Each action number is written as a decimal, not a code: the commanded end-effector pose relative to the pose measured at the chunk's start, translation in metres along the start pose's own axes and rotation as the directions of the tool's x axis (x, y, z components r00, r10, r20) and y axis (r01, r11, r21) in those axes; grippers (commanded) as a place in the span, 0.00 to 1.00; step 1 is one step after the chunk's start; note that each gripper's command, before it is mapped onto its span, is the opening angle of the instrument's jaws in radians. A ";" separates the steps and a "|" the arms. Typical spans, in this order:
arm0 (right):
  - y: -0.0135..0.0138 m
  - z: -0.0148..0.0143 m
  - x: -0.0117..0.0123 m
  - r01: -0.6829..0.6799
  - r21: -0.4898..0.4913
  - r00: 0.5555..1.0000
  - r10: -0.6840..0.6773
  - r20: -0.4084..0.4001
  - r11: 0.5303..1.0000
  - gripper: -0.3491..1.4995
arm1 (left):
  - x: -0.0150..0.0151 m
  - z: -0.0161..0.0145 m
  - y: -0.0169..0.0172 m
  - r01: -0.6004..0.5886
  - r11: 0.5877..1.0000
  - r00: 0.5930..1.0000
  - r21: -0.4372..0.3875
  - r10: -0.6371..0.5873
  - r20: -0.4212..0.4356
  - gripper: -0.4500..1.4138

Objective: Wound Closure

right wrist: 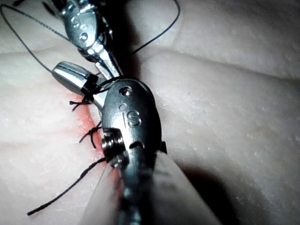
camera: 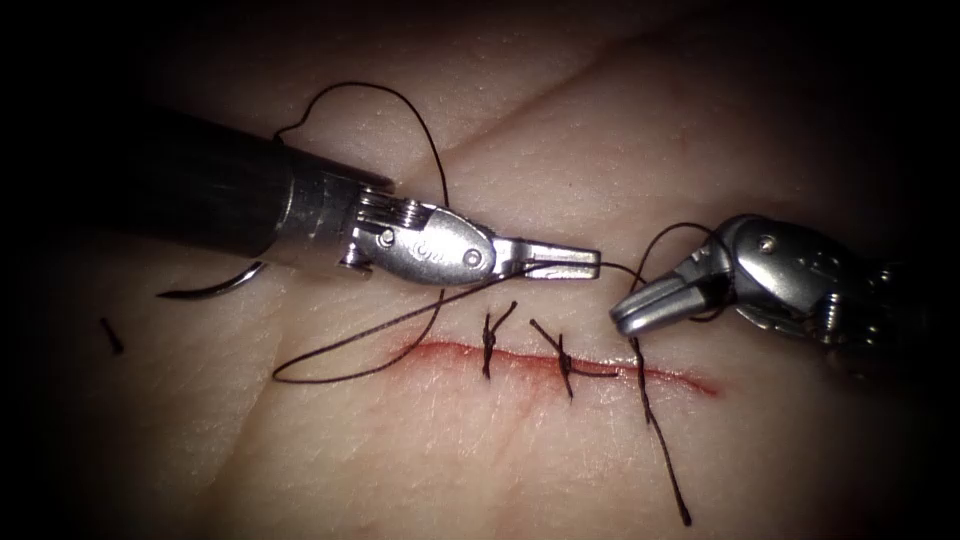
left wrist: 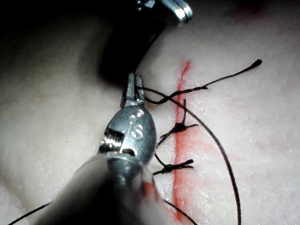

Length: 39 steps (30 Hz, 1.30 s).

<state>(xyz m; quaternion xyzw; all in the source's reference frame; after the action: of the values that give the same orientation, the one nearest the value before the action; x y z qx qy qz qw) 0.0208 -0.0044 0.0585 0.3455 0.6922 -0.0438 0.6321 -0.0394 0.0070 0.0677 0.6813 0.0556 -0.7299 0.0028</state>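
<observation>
On the tissue (camera: 420, 450) I see the cut (camera: 680, 378) with two knots below both tools, my left claw (camera: 575, 262) pinching the thread (camera: 360, 340), my right claw (camera: 640, 310) pressed together with thread looped round it, the needle (camera: 215, 285) lying free behind the left claw.

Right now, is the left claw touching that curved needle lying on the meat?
Apart. The endoscope view shows the needle lying on the tissue beside the left shaft, well back from the left claw, which is shut on the thread.
</observation>
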 end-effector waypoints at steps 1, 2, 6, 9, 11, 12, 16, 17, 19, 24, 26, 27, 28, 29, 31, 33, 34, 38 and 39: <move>0.0000 0.0006 -0.0008 0.012 0.038 0.999 -0.014 0.051 0.999 0.00 | -0.0004 0.0008 -0.0001 0.000 1.000 1.000 -0.004 0.000 -0.003 0.00; -0.0002 0.0007 -0.0010 0.021 0.066 0.996 -0.027 0.081 0.998 0.00 | -0.0004 0.0010 -0.0002 0.001 1.000 1.000 -0.002 -0.001 -0.003 0.00; -0.0007 0.0014 -0.0018 0.047 0.166 0.977 -0.080 0.198 0.985 0.00 | -0.0005 0.0020 -0.0007 0.002 1.000 1.000 -0.007 -0.002 0.002 0.00; -0.0011 0.0018 -0.0025 0.046 0.255 0.935 -0.132 0.330 0.966 0.00 | -0.0003 0.0026 -0.0006 0.002 1.000 1.000 -0.009 -0.001 0.001 0.00; -0.0013 0.0020 -0.0028 0.037 0.282 0.918 -0.144 0.369 0.959 0.00 | -0.0002 0.0027 -0.0004 0.001 1.000 1.000 -0.011 -0.001 -0.001 0.00; -0.0015 0.0021 -0.0031 0.037 0.302 0.906 -0.159 0.391 0.952 0.00 | -0.0001 0.0027 -0.0003 0.001 1.000 1.000 -0.014 -0.001 0.001 0.00; -0.0031 0.0032 -0.0041 0.014 0.378 0.867 -0.200 0.457 0.926 0.01 | 0.0001 0.0021 0.0000 0.001 1.000 1.000 -0.020 -0.001 -0.002 0.00; -0.0035 0.0034 -0.0043 0.008 0.397 0.861 -0.208 0.465 0.918 0.05 | 0.0001 0.0020 0.0001 0.001 1.000 1.000 -0.021 -0.001 -0.003 0.00; -0.0047 0.0038 -0.0049 0.002 0.430 0.846 -0.231 0.481 0.903 0.12 | 0.0002 0.0017 0.0002 0.000 1.000 1.000 -0.023 -0.001 -0.003 0.00; -0.0076 0.0038 -0.0060 -0.032 0.488 0.805 -0.266 0.530 0.872 0.25 | 0.0005 0.0012 0.0008 0.001 1.000 1.000 -0.026 -0.001 -0.002 0.00; -0.0080 0.0036 -0.0062 -0.042 0.488 0.800 -0.263 0.539 0.872 0.35 | 0.0007 0.0011 0.0009 0.001 1.000 1.000 -0.027 -0.001 -0.002 0.00; -0.0083 0.0034 -0.0063 -0.047 0.489 0.798 -0.262 0.543 0.871 0.37 | 0.0008 0.0012 0.0010 0.001 1.000 1.000 -0.027 -0.001 -0.002 0.00; -0.0085 0.0033 -0.0063 -0.055 0.490 0.792 -0.261 0.552 0.870 0.39 | 0.0008 0.0012 0.0010 0.001 1.000 1.000 -0.027 -0.001 -0.002 0.00; -0.0087 0.0032 -0.0064 -0.059 0.497 0.784 -0.268 0.560 0.866 0.40 | 0.0009 0.0012 0.0011 0.001 1.000 1.000 -0.027 -0.001 -0.002 0.00; -0.0091 0.0030 -0.0064 -0.070 0.502 0.773 -0.271 0.573 0.862 0.45 | 0.0010 0.0012 0.0012 0.000 1.000 1.000 -0.028 -0.001 -0.002 0.00; -0.0096 0.0027 -0.0063 -0.079 0.508 0.764 -0.275 0.583 0.858 0.46 | 0.0011 0.0010 0.0013 0.000 1.000 1.000 -0.029 0.000 -0.003 0.00; -0.0097 0.0027 -0.0063 -0.084 0.507 0.762 -0.272 0.588 0.858 0.46 | 0.0011 0.0010 0.0013 0.000 1.000 1.000 -0.029 0.000 -0.003 0.00; -0.0099 0.0025 -0.0063 -0.093 0.509 0.757 -0.271 0.595 0.855 0.54 | 0.0011 0.0008 0.0015 0.000 1.000 1.000 -0.031 0.000 -0.004 0.00; -0.0098 0.0025 -0.0066 -0.097 0.511 0.749 -0.276 0.603 0.854 0.55 | 0.0011 0.0008 0.0016 -0.001 1.000 1.000 -0.031 0.001 -0.003 0.00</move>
<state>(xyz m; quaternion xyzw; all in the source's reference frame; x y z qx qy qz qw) 0.0167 -0.0154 0.0596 0.4277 0.4022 -0.3763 0.7167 -0.0395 0.0056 0.0661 0.6822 0.0670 -0.7279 0.0140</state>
